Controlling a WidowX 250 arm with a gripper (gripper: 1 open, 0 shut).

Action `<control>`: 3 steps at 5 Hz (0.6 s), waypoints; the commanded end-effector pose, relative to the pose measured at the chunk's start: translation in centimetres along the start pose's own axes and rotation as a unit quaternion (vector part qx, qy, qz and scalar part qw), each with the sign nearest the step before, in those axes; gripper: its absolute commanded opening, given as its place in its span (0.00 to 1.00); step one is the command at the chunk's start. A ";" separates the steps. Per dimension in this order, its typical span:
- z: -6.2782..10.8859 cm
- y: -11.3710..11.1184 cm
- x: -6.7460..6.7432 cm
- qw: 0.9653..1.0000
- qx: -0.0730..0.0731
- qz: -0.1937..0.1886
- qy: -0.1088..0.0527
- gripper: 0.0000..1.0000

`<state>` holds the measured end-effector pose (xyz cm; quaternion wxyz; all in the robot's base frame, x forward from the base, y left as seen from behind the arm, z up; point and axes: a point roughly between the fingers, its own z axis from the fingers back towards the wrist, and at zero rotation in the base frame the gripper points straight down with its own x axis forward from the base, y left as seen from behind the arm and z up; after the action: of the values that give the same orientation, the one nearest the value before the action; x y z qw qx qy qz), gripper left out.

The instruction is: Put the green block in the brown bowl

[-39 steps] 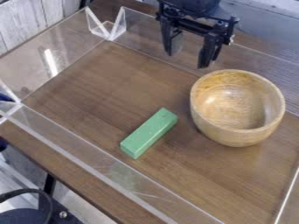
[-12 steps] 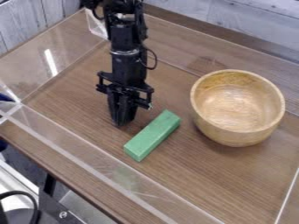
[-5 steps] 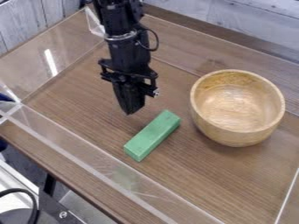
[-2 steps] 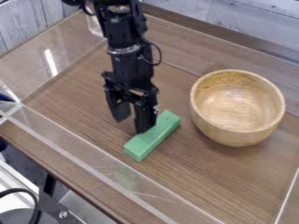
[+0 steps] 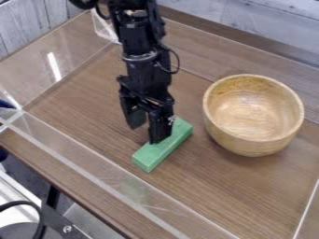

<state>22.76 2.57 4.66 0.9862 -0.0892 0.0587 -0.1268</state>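
Saw the pincer [image 5: 145, 127] over the table [image 5: 93, 89], fingers spread well apart, with no grip on anything. Found the green block [image 5: 162, 147] very near, just beyond the pincer on the side toward the wooden bowl [image 5: 256, 144] and a little toward the bottom of the view. Noted a long axis on the slant, from upper right, bowlward of the pincer, to lower left, below. Could not tell about contact between the bowl-side finger and the block. Judged a grasp to be the step in hand: needed a small shift bowlward and down the view, then closing across the narrow width, not along the length.
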 end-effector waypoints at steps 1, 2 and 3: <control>0.3 0.0 0.6 0.999 0.015 -0.035 -0.008 1.00; -1.0 0.3 0.5 0.999 0.011 -0.032 -0.006 1.00; -1.9 0.5 0.8 0.999 0.010 -0.039 0.014 1.00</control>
<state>22.90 2.27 2.32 0.9793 -0.0866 0.0780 -0.1654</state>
